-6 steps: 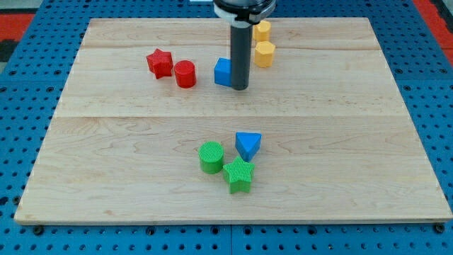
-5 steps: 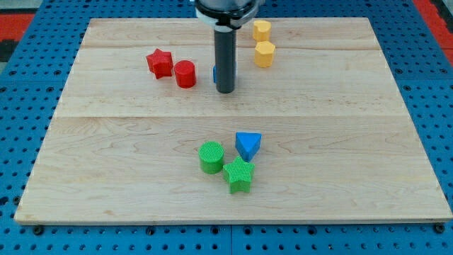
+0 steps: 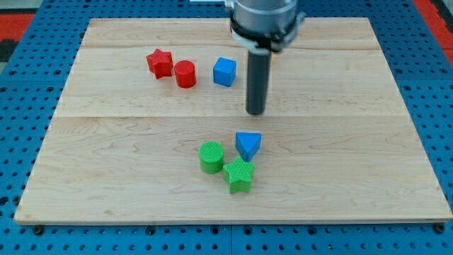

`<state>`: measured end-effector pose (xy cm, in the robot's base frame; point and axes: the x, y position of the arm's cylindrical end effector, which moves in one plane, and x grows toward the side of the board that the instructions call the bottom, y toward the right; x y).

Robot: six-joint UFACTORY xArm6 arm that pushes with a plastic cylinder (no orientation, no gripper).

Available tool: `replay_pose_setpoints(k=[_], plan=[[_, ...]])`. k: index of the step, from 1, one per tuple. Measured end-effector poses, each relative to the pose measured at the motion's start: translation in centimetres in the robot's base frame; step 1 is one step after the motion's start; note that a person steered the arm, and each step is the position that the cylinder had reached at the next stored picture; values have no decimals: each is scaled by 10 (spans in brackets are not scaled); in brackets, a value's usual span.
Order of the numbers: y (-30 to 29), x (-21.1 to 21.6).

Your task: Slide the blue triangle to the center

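Block count on the wooden board: two red, two blue, two green visible, most likely eight in all. Red: one red star and one red cylinder, side by side near the view's top left. Blue: one blue cube just to the view's right of the red cylinder, and one blue triangle below the board's middle. Green: one green cylinder and one green star. The rod and its collar cover part of the top edge; the two yellow blocks seen there earlier are most likely still behind them.

My tip sits near the board's middle, toward the view's top from the blue triangle and slightly to its right, apart from it with bare wood between. The tool is a plain rod with nothing to open or close, and it touches no block.

The blue triangle lies just below centre, toward the view's bottom. The green star is touching or nearly touching its lower edge; the green cylinder stands close on its left. The blue cube is up and left of my tip, clear of it.
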<state>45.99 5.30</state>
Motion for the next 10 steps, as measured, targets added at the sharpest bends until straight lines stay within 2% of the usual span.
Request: replay_pose_setpoints(k=[1,2,3,6,9,10], plan=[[11,88],[4,125],[-20,119],[-27,26],[26,-70],[41,-56]])
